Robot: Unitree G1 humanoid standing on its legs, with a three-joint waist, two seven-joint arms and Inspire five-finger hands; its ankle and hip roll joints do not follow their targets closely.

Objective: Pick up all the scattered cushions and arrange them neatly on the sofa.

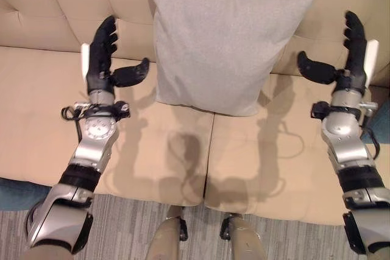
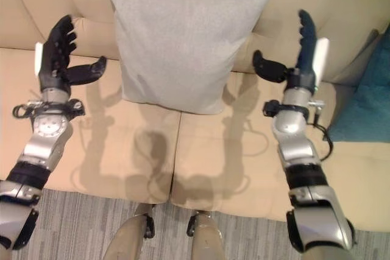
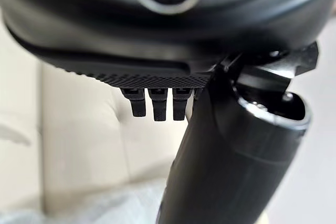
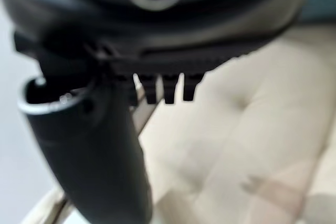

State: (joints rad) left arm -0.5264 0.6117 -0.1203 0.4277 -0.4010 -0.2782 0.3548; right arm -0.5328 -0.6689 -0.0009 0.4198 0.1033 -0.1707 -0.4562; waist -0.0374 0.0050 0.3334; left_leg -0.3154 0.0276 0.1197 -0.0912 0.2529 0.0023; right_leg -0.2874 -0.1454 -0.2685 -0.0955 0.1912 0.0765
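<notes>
Left eye view: my left hand (image 1: 102, 59) and right hand (image 1: 352, 56) flank the grey cushion (image 1: 216, 41), fingers spread, clear of it. It leans, soft, square and woven, on the tufted beige sofa (image 1: 36, 108). I judge it placed; next I'd fetch the teal cushion (image 2: 365, 101) beyond my right hand.

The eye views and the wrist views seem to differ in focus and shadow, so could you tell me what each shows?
Left eye view: even light, the grey cushion and both arms cast soft shadows on the beige sofa. Right eye view: the same, with the teal cushion in focus. Left wrist view: the left robot hand is fairly sharp, the sofa behind blurred. Right wrist view: the right robot hand is blurred too.
</notes>
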